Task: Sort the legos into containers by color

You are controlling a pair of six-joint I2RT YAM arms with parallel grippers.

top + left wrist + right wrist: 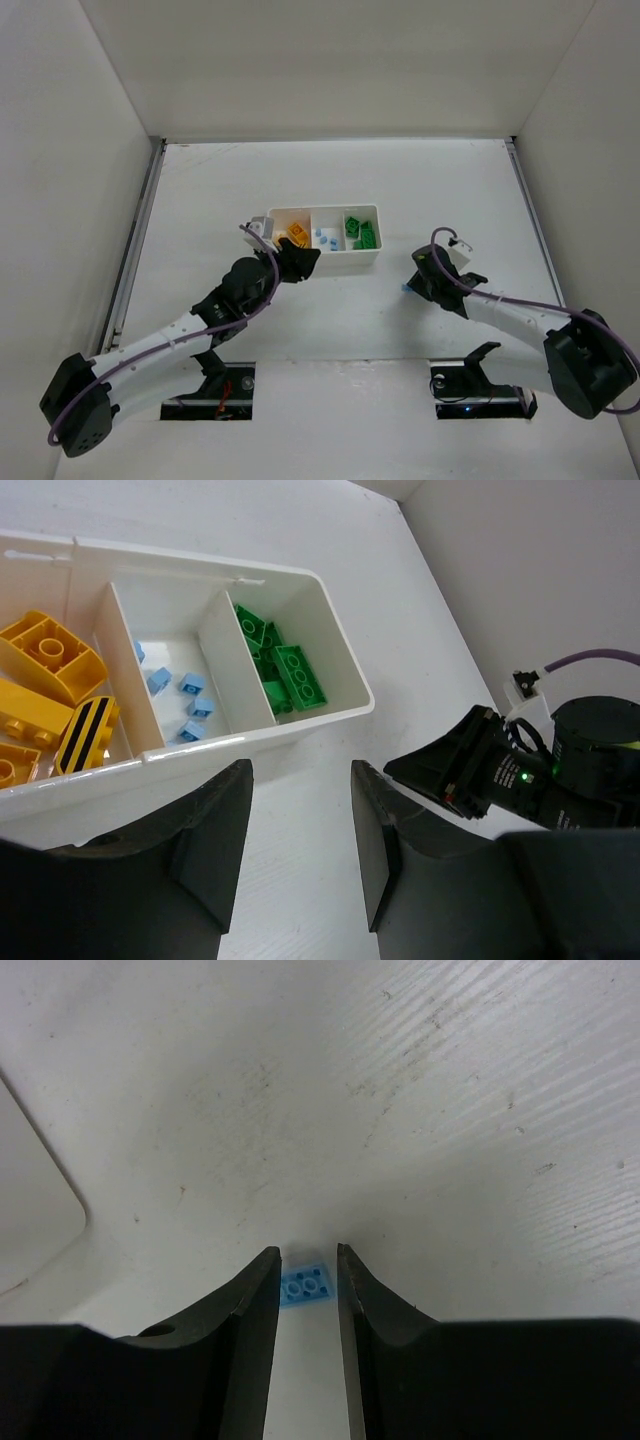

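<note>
The white tray (340, 262) holds yellow-orange legos (292, 235) in its left compartment, tiny pale blue legos (325, 240) in the middle and green legos (360, 232) on the right. My left gripper (300, 262) hovers open at the tray's near left corner, with nothing between its fingers (215, 830). In the left wrist view the tray's front wall (300, 730) sits just ahead of the open gripper (300, 770). My right gripper (308, 1251) is down on the table, right of the tray, open, straddling a pale blue lego (305, 1286) that lies studs-down.
White enclosure walls stand on the left, right and back. The right arm's wrist (500, 775) shows close to the tray's right end in the left wrist view. A rounded tray corner (40, 1210) lies left of the right gripper.
</note>
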